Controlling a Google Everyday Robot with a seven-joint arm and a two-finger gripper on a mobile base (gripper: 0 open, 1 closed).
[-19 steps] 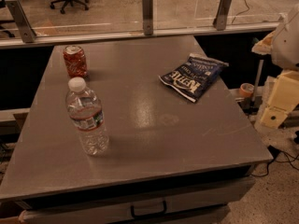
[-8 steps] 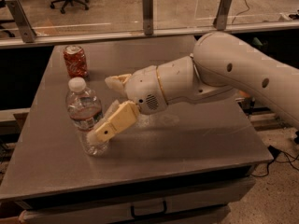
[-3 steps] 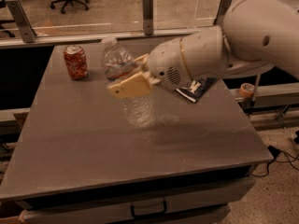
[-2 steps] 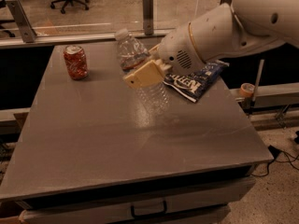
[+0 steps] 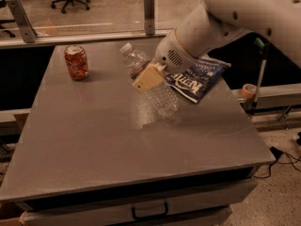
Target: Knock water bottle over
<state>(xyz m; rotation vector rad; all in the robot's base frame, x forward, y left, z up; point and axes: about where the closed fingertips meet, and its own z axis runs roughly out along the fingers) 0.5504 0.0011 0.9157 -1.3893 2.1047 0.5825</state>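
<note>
The gripper [image 5: 145,75] is clamping the water bottle [image 5: 162,98] across its middle, one tan finger [image 5: 148,77] lying flat over the label band while its partner is hiding behind the clear plastic. The jaws appear to be shut on the bottle and bearing its lean, though that is a reading of the pose rather than something plainly shown. The bottle, caught in the jaws above the rear half of the grey table [image 5: 117,149], is tilting steeply with its long axis running on a diagonal. The white cap [image 5: 125,47] is pointing up and away to the camera's left of the jaws, and the ribbed base is pointing down toward the tabletop, below and to the right of them. Whether the base is touching the surface cannot be told. A hold at the waist is suiting the job: gripped there, the bottle can be swung off its base and laid on its side. Judging by the lean, the tipping is well under way, but the bottle is not yet lying flat. Behind the jaws, the bulky white arm [image 5: 225,13] is reaching in from the upper right. Just to the right of the jaws, a dark blue chip bag [image 5: 200,76] is lying flat, near the bottle's lower end. Well to the left of the jaws, a red soda can [image 5: 76,62] is standing upright, apart from the cap.
</note>
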